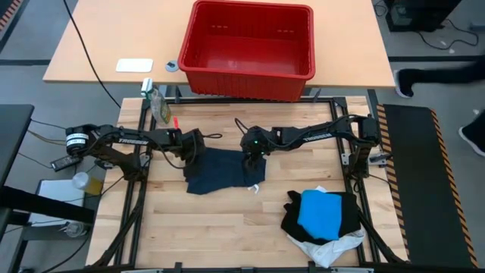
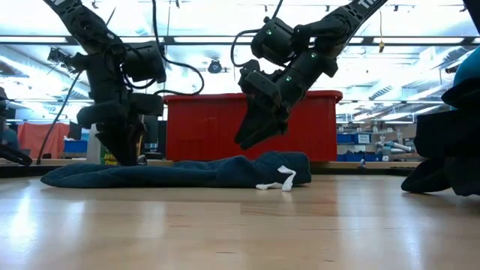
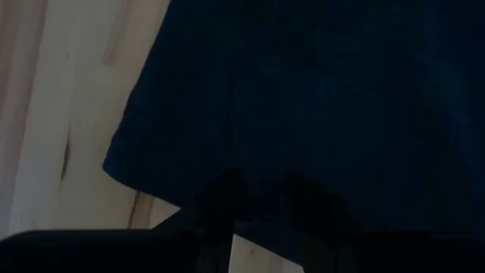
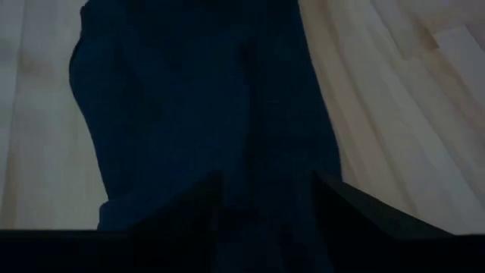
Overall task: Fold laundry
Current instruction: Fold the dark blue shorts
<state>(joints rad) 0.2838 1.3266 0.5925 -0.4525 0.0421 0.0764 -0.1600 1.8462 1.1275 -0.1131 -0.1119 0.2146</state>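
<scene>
The label "TROSSEN" can be read on the arms in the high view.

- High view: the left claw [image 1: 198, 145] sits over the dark navy garment's [image 1: 221, 171] edge, so its fingertips are lost against the cloth, contact unreadable.
- The right claw [image 1: 254, 158] blocks the garment's far edge beneath it.
- Low view: the pile [image 2: 448, 161] at the right is cut by the frame edge; dark folds and some blue cloth show.
- Left wrist view: the fingers [image 3: 220, 199] blur into the dark cloth; grip unreadable.
- High view: the white garment [image 1: 333, 246] peeks from under the black one [image 1: 345, 212], mostly covered.
</scene>
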